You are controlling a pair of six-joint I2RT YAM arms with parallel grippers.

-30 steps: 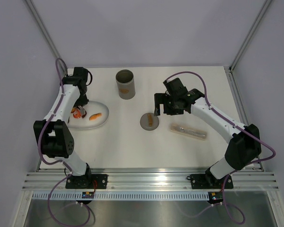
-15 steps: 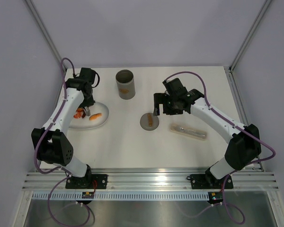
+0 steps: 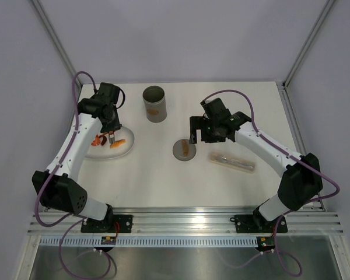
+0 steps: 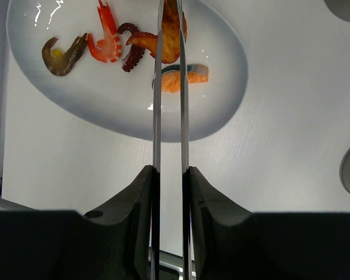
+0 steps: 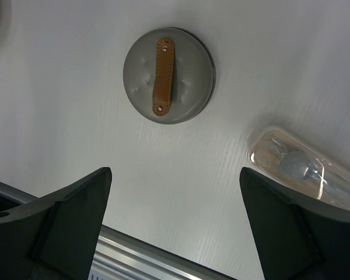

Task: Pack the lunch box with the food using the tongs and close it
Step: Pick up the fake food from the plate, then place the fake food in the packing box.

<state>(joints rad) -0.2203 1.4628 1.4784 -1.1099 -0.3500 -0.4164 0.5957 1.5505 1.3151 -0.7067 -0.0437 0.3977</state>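
My left gripper [image 4: 170, 172] is shut on the silver tongs [image 4: 157, 116], whose two arms reach out over the white oval plate [image 4: 93, 105]. Their tips pinch an orange-brown piece of food [image 4: 171, 35]; whether it is off the plate I cannot tell. More food lies on the plate: a red shrimp [image 4: 105, 35], a dark tentacle [image 4: 131, 51], a brown shrimp [image 4: 61, 53] and an orange slice [image 4: 186, 79]. The grey lunch box [image 3: 154, 104] stands open at the back. Its round lid [image 5: 168, 74] with the tan strap lies flat ahead of my open, empty right gripper [image 5: 175, 175].
A long clear case with a spoon inside lies right of the lid [image 3: 184, 150], under my right forearm. The plate [image 3: 125, 153] sits near the table's left edge. An aluminium rail [image 3: 186, 221] runs along the near edge.
My left wrist has swung right and up over the plate, carrying the tongs from its left part toward its middle. The right arm has not moved.
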